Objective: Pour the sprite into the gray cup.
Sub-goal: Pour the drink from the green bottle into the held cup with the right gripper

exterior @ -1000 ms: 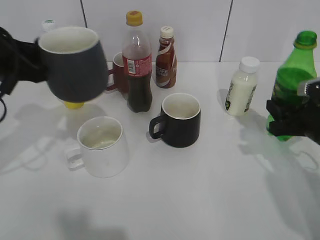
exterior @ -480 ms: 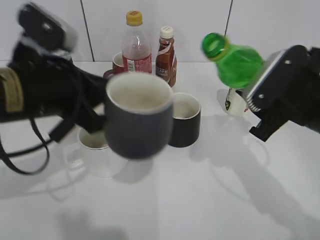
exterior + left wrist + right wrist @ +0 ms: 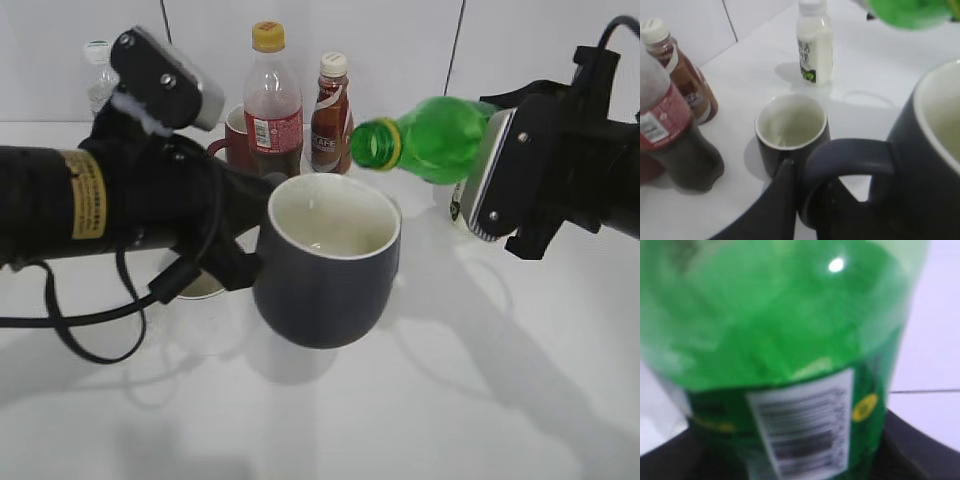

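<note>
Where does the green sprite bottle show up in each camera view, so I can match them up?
Exterior view: the sprite is upper right, tipped on its side, mouth above the gray cup.
Left wrist view: only a green sliver at the top right edge.
Right wrist view: it fills the picture, barcode at the bottom.
Shared landmark: the gray cup shows in exterior and left wrist views; the right wrist view shows none.

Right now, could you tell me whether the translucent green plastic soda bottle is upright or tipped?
Tipped: the green soda bottle lies nearly horizontal in the right gripper, open mouth pointing toward the dark gray mug.
</note>
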Robot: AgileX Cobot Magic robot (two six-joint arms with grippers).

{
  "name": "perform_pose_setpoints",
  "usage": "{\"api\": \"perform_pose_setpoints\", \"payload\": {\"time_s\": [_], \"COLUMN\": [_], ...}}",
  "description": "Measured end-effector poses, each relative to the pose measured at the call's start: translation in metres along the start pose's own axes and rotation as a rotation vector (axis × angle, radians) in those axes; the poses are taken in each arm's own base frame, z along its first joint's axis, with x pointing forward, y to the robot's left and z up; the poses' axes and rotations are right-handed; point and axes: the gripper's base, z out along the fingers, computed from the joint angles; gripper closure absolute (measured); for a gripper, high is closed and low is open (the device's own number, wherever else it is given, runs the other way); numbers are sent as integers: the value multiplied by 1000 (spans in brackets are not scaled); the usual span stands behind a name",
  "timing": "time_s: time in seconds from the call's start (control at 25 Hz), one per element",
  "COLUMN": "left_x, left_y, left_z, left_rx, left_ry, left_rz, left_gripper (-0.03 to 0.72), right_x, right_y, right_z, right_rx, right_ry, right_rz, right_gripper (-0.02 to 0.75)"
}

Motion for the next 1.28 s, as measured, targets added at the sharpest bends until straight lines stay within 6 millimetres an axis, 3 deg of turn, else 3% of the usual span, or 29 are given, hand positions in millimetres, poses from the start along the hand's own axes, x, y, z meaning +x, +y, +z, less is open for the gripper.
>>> {"api": "perform_pose_setpoints", "payload": {"time_s": [0.48, 1.0, 1.28], "left_x": [0, -1, 0], "left_y": [-1, -1, -1], "left_z": [5, 5, 5], "left_rx": [14, 13, 11], "left_ry": [-6, -6, -2], "left_rz": [2, 2, 2], "left_gripper": [626, 626, 626], "right_x": [-3, -16, -17], "right_y": [-2, -27, -28], "right_z": [0, 7, 7], "right_rx": [22, 131, 129], "right_ry": [-31, -71, -79], "right_rz": [-192, -346, -300], "right_gripper": [310, 310, 311]}}
